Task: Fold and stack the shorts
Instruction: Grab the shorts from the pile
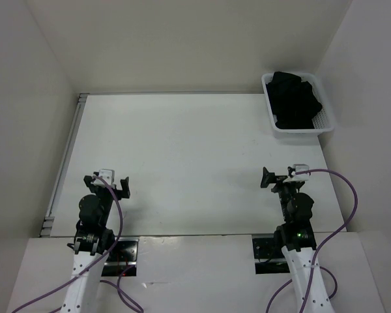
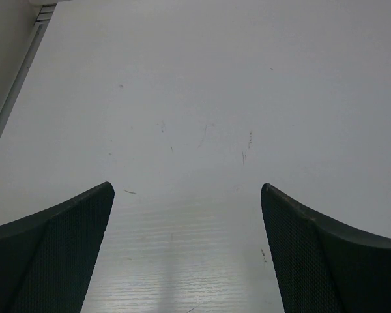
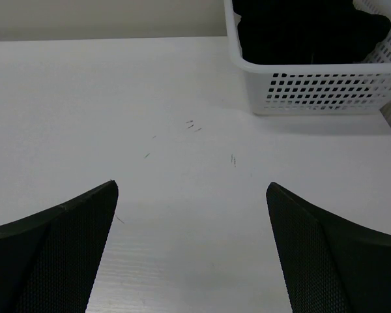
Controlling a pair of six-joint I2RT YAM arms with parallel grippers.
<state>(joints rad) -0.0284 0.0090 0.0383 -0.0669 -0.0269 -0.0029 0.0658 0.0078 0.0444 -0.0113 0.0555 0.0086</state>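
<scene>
Wide-open and empty, the right tool (image 3: 192, 186) stands nearer the white mesh basket (image 3: 313, 91), which holds the bunched black shorts (image 3: 306, 29) and lies ahead and to that tool's right, while the left tool (image 1: 106, 184), equally open and empty, sits well apart from the basket.

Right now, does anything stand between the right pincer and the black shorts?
Nothing lies on the table between the right pincer and the shorts. The only barrier is the near wall of the white basket they lie in, so the open pincer would probably have to come down from above.
</scene>
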